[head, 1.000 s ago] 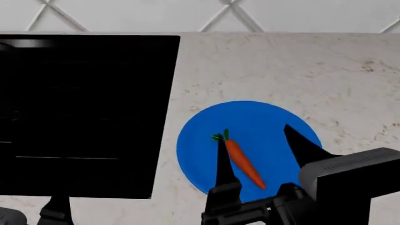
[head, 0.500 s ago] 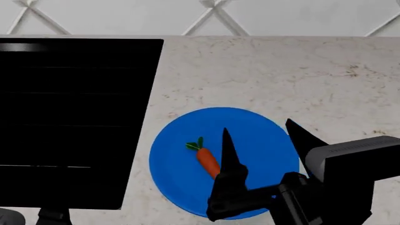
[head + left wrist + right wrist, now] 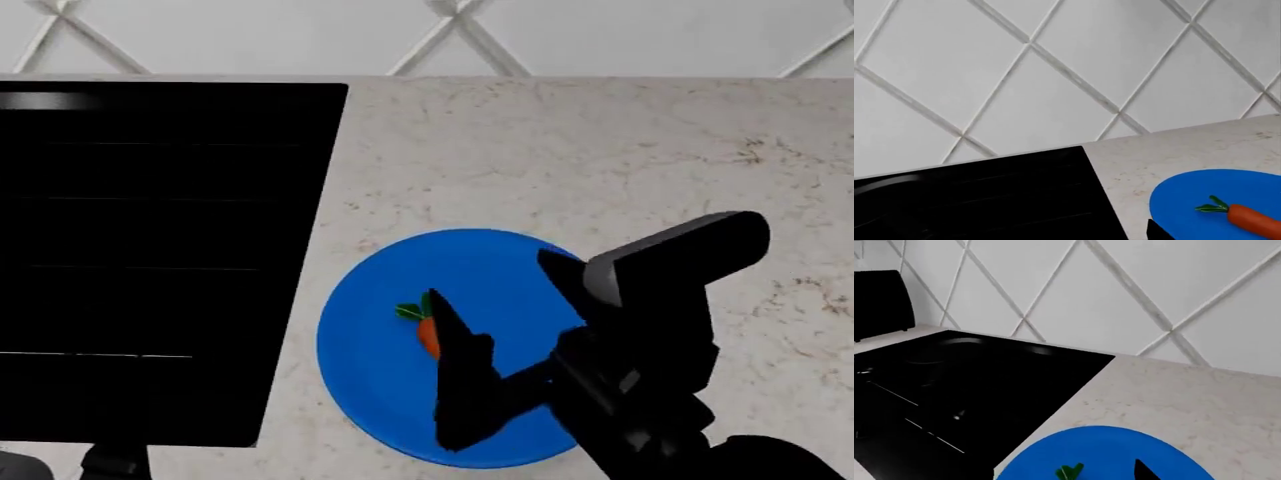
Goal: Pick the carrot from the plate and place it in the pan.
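The blue plate lies on the counter to the right of the cooktop. The carrot lies on it, green top pointing away from me, its body mostly hidden behind one finger. My right gripper is open over the plate, and its fingers stand wide apart with the carrot by the left one. In the right wrist view I see the plate, the carrot's green top and one fingertip. The pan's glossy rim shows faintly on the cooktop. The left wrist view shows the carrot and one left fingertip.
The flat black cooktop fills the left of the counter. A white diamond-tiled wall stands behind it. Speckled pale counter lies beyond and to the right of the plate. Part of my left arm shows at the bottom left.
My right arm has moved left and down toward the plate, its fingers now further in. One second ago the whole view shifted, moving the plate left. The carrot stays on the plate.
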Motion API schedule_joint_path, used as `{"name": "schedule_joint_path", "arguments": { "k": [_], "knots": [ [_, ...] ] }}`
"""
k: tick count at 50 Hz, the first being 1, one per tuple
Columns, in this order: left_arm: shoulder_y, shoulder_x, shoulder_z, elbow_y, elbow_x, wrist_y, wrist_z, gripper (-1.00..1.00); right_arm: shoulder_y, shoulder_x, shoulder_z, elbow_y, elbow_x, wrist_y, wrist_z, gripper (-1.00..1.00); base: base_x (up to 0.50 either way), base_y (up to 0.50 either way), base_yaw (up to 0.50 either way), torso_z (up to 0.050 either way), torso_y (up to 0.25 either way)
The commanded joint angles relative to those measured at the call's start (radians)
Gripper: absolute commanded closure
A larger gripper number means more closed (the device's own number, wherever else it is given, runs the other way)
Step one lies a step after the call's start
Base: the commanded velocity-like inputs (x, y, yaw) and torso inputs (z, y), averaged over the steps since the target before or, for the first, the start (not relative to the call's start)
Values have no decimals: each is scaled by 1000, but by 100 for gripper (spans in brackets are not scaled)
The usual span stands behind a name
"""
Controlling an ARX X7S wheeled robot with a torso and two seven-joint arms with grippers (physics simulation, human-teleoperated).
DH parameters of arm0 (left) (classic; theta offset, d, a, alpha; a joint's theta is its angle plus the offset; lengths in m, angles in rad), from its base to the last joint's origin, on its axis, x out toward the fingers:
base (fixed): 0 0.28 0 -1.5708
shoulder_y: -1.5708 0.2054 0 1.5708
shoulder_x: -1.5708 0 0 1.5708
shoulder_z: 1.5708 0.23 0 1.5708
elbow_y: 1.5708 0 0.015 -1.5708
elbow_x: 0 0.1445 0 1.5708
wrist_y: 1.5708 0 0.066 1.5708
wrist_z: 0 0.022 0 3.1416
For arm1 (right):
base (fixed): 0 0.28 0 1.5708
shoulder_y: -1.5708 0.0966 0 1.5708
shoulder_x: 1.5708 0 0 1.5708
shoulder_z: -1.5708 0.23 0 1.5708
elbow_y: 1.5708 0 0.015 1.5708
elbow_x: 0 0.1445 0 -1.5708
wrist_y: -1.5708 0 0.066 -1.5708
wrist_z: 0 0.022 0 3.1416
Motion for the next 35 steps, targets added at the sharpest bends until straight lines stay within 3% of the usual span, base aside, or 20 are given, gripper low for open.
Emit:
{"name": "schedule_joint_path", "arguments": {
  "k": [1,5,13,35],
  "knots": [
    [-13,20,-41,-12,8,-14,6,-100,91,-19,-88,270,-117,-96,-193,-100,0,0,0,0,0],
    [-7,17,-45,-9,5,-11,6,-100,89,17,-159,294,-210,-206,-271,-100,0,0,0,0,0],
    [-1,15,-44,-17,4,2,6,-100,78,52,-268,303,-267,-231,-364,-100,0,0,0,0,0],
    [20,10,-45,-1,-5,2,-8,-100,117,5,-328,433,-295,-261,-417,-100,0,0,0,0,0]
  ]
}}
